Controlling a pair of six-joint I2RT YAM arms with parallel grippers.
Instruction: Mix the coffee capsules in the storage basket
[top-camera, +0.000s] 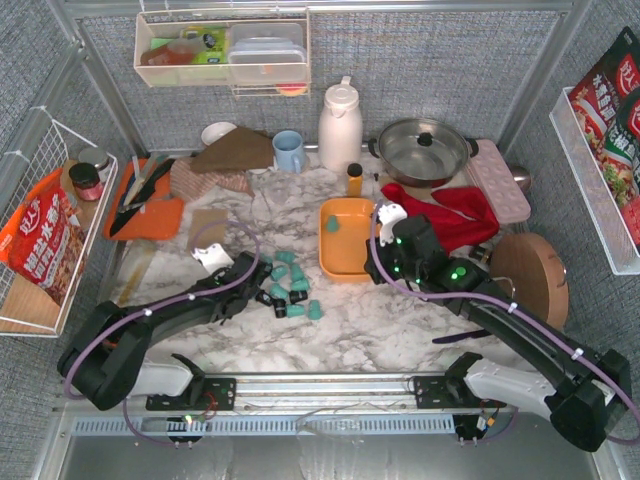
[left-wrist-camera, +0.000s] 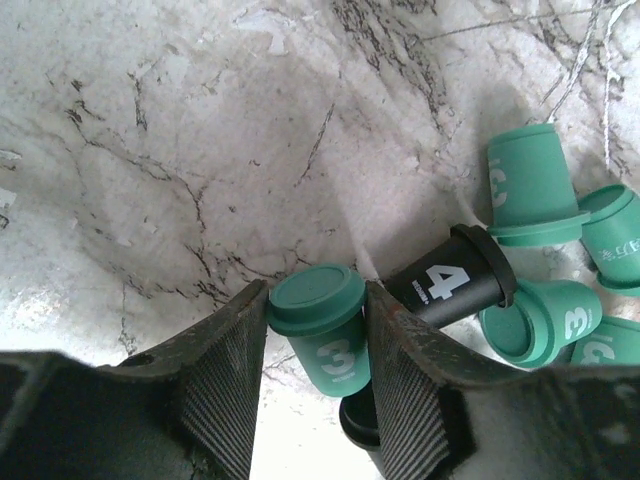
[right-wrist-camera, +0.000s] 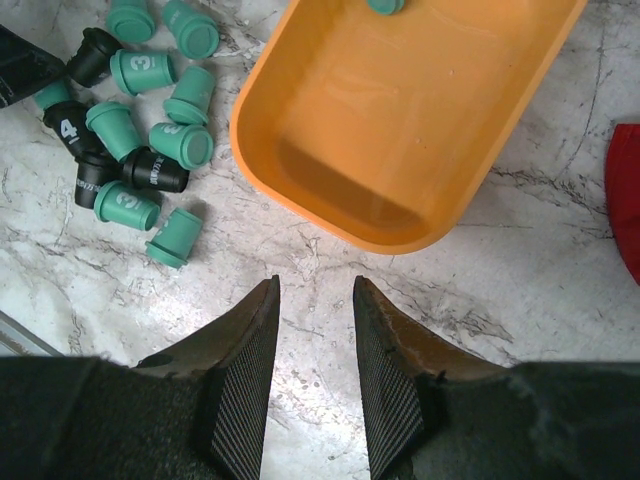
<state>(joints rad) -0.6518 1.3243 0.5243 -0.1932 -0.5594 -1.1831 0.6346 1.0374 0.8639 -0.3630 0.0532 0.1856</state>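
We see the marble surface (top-camera: 380, 320) filling the middle of the overhead view. The orange storage basket (top-camera: 348, 250) stands on it just right of centre. It is almost bare, with one teal pod (top-camera: 331, 224) lying in its upper left corner.

The right end effector (right-wrist-camera: 315, 282) hangs at the basket's lower right corner, with its fingers apart and nothing between them. The left end effector (left-wrist-camera: 316, 292) is at the left side of the pile, and its two fingers are clamped on the rim of a teal capsule (left-wrist-camera: 330, 345) marked 3.

The rest of the coffee capsules (top-camera: 290, 283) lie in a loose heap on the surface left of the basket and outside it. Most are teal and a few are black. In the left wrist view a black capsule (left-wrist-camera: 450, 285) marked 4 lies on its side at centre right, touching the right finger.
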